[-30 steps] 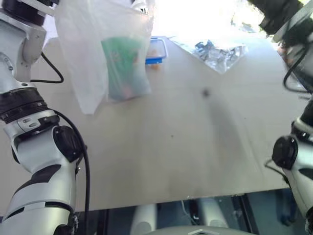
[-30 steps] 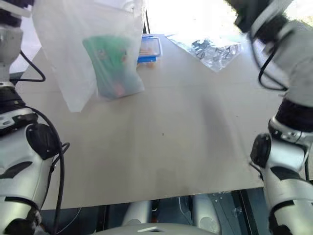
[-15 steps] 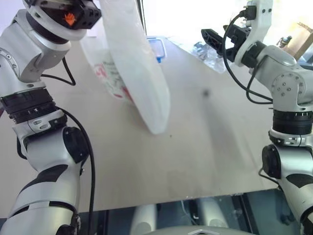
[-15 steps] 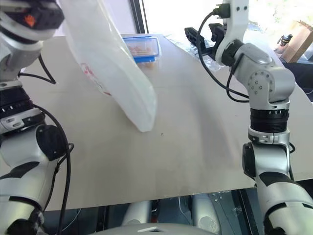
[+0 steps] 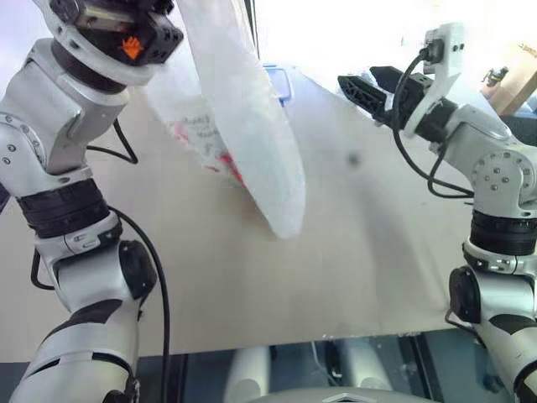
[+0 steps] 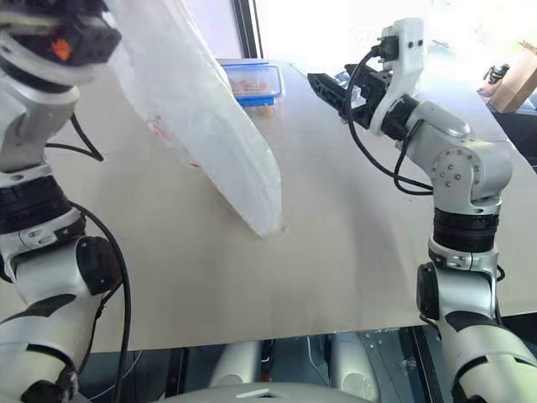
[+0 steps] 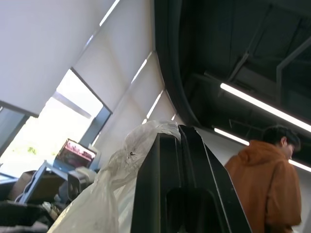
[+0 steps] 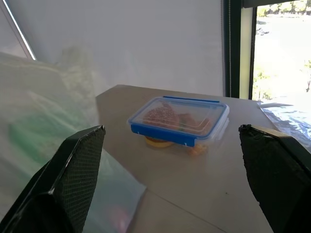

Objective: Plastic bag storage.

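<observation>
The left gripper (image 7: 181, 145), at the upper left of the head views, is pinching the plastic bag (image 6: 220, 126), which is hanging slantwise toward the frame's middle above the tabletop (image 6: 336, 235). At upper right, the right gripper (image 6: 329, 91) is spreading wide, facing a blue-lidded food container (image 8: 179, 120).
</observation>
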You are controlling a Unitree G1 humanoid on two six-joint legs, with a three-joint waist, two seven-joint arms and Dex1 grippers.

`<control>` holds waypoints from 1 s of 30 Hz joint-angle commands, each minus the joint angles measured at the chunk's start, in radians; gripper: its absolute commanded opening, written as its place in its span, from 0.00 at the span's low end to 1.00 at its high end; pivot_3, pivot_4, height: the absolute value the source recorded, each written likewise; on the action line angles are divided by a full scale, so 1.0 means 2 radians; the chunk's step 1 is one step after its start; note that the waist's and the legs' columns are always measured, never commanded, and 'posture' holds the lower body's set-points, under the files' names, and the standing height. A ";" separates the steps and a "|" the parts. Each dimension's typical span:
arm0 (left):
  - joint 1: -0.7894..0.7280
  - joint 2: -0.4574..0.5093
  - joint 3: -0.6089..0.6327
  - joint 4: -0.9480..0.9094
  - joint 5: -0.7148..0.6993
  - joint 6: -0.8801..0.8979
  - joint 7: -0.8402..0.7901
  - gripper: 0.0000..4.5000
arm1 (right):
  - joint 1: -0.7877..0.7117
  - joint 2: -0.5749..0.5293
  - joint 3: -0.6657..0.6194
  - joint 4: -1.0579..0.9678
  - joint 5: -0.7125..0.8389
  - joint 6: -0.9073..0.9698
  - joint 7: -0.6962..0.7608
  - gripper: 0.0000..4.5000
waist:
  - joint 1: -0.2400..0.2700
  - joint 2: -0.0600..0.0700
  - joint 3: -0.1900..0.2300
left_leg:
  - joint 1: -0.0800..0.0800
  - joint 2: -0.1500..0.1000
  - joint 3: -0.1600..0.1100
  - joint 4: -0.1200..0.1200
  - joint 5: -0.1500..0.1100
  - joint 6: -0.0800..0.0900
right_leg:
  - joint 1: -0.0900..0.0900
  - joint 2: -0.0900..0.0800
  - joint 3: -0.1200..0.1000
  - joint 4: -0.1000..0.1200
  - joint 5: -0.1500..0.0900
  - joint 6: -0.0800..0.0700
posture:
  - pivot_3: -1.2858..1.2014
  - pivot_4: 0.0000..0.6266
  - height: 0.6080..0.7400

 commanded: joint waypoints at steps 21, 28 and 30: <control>-0.238 -0.005 0.009 0.239 0.226 0.097 -0.299 0.00 | 0.099 -0.012 -0.097 -0.209 0.084 0.064 -0.125 0.99 | -0.003 0.000 0.000 | -0.001 0.000 0.000 -0.001 0.000 0.000 | -0.001 0.000 0.000 -0.001 0.000 0.000 | 0.52 0.24 1.00; -0.217 -0.063 -0.034 0.189 0.327 0.037 -0.294 0.00 | 0.100 0.046 0.088 -0.174 0.051 0.039 -0.064 0.99 | -0.005 0.000 0.000 | -0.001 0.000 0.000 0.000 -0.001 0.002 | -0.001 0.000 0.000 0.001 0.000 0.000 | 0.52 0.24 1.00; -0.215 -0.060 -0.030 0.190 0.340 0.035 -0.290 0.00 | 0.097 0.069 0.123 -0.163 0.044 0.021 -0.041 0.99 | -0.007 0.000 0.000 | -0.001 0.000 0.001 0.000 -0.001 0.002 | -0.001 0.000 0.001 0.001 0.000 0.000 | 0.52 0.24 1.00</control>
